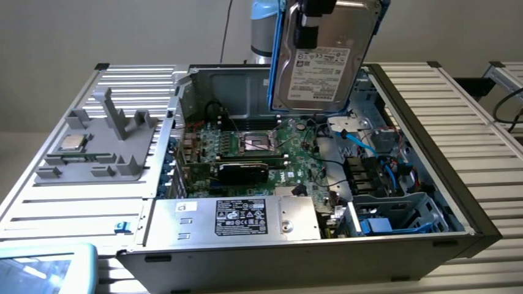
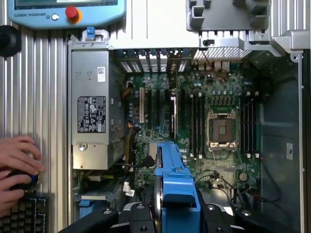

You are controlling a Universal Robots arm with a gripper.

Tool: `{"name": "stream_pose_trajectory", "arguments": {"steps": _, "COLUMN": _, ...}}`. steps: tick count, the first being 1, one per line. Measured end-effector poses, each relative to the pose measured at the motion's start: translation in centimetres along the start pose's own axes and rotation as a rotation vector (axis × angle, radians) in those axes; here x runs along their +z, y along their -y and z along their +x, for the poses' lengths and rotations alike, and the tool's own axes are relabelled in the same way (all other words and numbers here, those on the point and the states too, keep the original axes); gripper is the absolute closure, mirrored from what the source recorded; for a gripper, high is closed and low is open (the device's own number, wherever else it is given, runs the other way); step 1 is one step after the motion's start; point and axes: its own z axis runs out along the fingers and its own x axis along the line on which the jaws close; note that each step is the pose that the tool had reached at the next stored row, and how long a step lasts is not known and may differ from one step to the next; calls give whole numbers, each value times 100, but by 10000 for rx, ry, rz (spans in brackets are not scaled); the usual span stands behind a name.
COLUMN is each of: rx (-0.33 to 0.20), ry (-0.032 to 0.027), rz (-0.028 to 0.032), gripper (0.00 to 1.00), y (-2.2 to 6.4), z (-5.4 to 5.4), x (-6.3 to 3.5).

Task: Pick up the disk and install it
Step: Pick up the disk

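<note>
Desk (image 1: pixel 457 104) of ribbed metal carries one open computer case (image 1: pixel 433 144), lying on its side with its inner parts exposed. Inside it lie one silver power supply (image 1: pixel 237 217) with a black label, one green motherboard (image 1: pixel 278 153) with an empty processor socket (image 1: pixel 259 144), and one grey drive cage (image 1: pixel 400 211) at the exterior view's lower right. One grey fixture (image 1: pixel 98 147) stands on the desk beside the case at the exterior view's left. The disk (image 1: pixel 323 67), the only one here, hangs upright in the air above the far side of the case, well clear of the motherboard, label face turned to the exterior camera. The end effector (image 2: pixel 176 216) is clenched on it, one finger on either flank of the blue carrier. I judge the disk to be stiff and fairly heavy for its size, smooth on its metal faces and easily hurt by a knock. The blue carrier looks like plastic that may flex, so the long side edges are the soundest place to grip. Two hands (image 2: pixel 17 155) of a person rest near a keyboard on the desk. One small silver chip (image 1: pixel 73 142) sits in the fixture.
</note>
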Motion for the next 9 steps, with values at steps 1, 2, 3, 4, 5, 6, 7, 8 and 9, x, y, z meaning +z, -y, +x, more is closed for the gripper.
{"name": "stream_pose_trajectory", "arguments": {"steps": 1, "rx": 1, "ry": 0, "rz": 2, "gripper": 63, "y": 22, "z": 20, "x": -2}}
{"name": "stream_pose_trajectory", "arguments": {"steps": 2, "rx": 0, "ry": 1, "rz": 4, "gripper": 63, "y": 49, "z": 42, "x": -4}}
{"name": "stream_pose_trajectory", "arguments": {"steps": 3, "rx": 0, "ry": 2, "rz": 5, "gripper": 63, "y": 77, "z": 64, "x": -5}}
{"name": "stream_pose_trajectory", "arguments": {"steps": 4, "rx": -1, "ry": 4, "rz": 8, "gripper": 63, "y": 105, "z": 85, "x": -6}}
{"name": "stream_pose_trajectory", "arguments": {"steps": 5, "rx": 0, "ry": 8, "rz": 11, "gripper": 63, "y": 133, "z": 105, "x": -7}}
{"name": "stream_pose_trajectory", "arguments": {"steps": 6, "rx": 1, "ry": 9, "rz": 20, "gripper": 63, "y": 159, "z": 122, "x": -10}}
{"name": "stream_pose_trajectory", "arguments": {"steps": 7, "rx": 0, "ry": 12, "rz": 31, "gripper": 63, "y": 185, "z": 140, "x": -13}}
{"name": "stream_pose_trajectory", "arguments": {"steps": 8, "rx": 0, "ry": 14, "rz": 40, "gripper": 63, "y": 212, "z": 158, "x": -16}}
{"name": "stream_pose_trajectory", "arguments": {"steps": 9, "rx": 1, "ry": 17, "rz": 48, "gripper": 63, "y": 241, "z": 174, "x": -17}}
